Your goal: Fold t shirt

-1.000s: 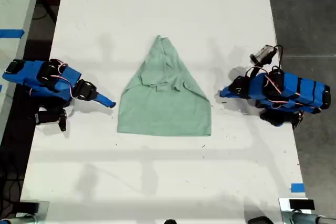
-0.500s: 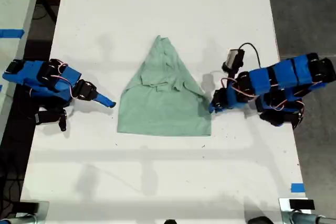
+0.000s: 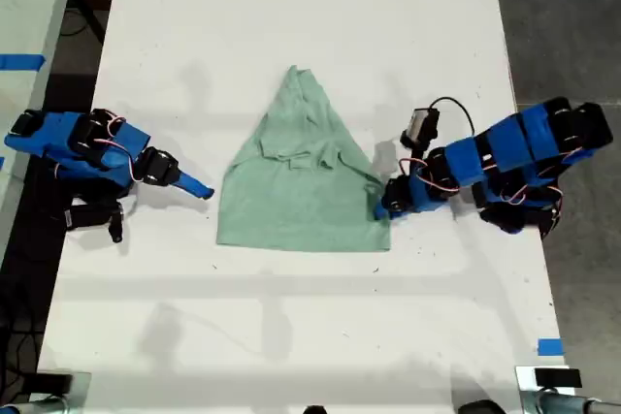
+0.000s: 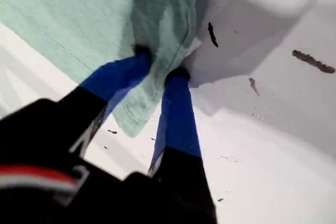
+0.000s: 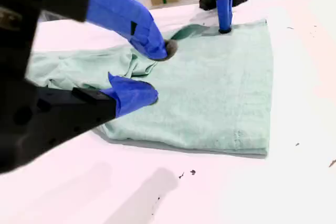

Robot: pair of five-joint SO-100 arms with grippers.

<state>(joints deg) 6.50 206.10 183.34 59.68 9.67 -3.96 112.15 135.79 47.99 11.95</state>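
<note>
White bench (image 3: pixel 291 7); our first end effector (image 4: pixel 160 62) spread astride t shirt (image 3: pixel 301 201) hem, four o'clock in exterior view; closing may catch one layer only.

My first gripper (image 4: pixel 157 61) tips are buried in the shirt (image 4: pixel 79 14) edge; whether they pinch it is unclear.

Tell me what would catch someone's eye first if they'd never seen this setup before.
The pale green t shirt lies mid-table, folded into a rough triangle with its point toward the far end. At its lower corner on the exterior view's right, my first gripper has its blue fingers astride the cloth edge. My second gripper sits open on the exterior view's left, just short of the shirt on the white table.
</note>
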